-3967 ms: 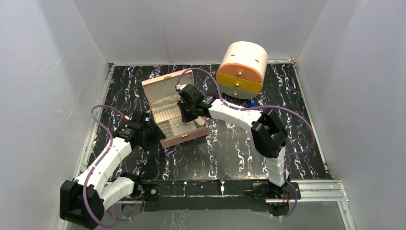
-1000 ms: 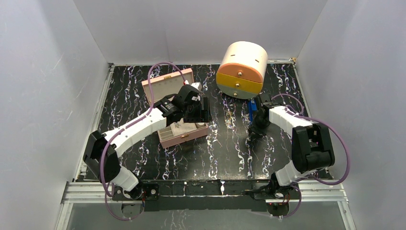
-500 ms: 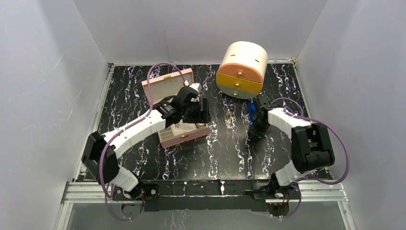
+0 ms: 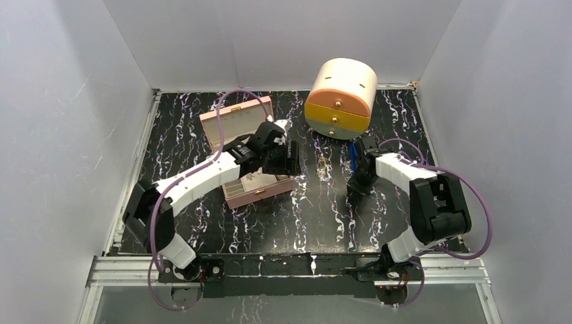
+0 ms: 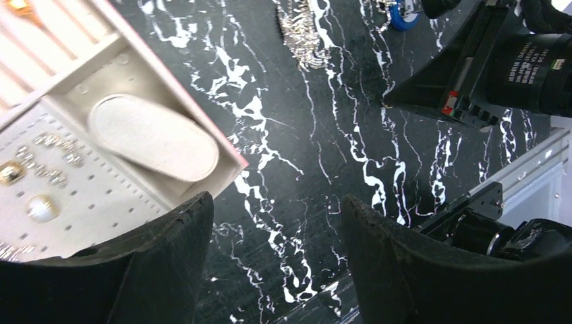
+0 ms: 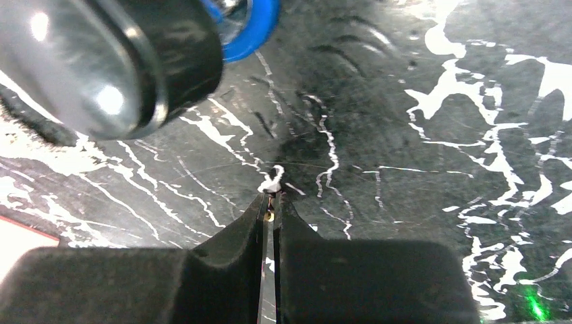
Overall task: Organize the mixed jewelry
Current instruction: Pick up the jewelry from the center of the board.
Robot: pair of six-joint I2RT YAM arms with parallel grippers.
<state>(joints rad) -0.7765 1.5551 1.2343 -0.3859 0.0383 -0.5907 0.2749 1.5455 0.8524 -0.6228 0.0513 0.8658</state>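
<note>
Two grippers, two different jobs. The right gripper (image 6: 268, 217) is working nose-down at the table (image 4: 317, 216), fingers closed to a thin slit on a tiny gold piece (image 6: 269, 216). The piece is far smaller than a fingertip, so I'm reading it as pinched, not merely touched. I'm judging it's going in that low and steep because the piece is lying flat on the marble, just beside the blue object (image 6: 256, 27).

The left gripper (image 5: 276, 263) is hanging over the side of the pink box (image 4: 260, 190) that faces the right arm, fingers spread wide and gripping nothing. My guess is it's moving to meet the right gripper and take the piece.

The mixed jewelry (image 5: 54, 177) is sitting in three places. Some studs, a pearl stud (image 5: 40, 208) among them, are lying in the box tray. A silvery cluster (image 5: 300, 30) is lying loose on the table between the arms. The gold piece is sitting in the right fingertips.
</note>
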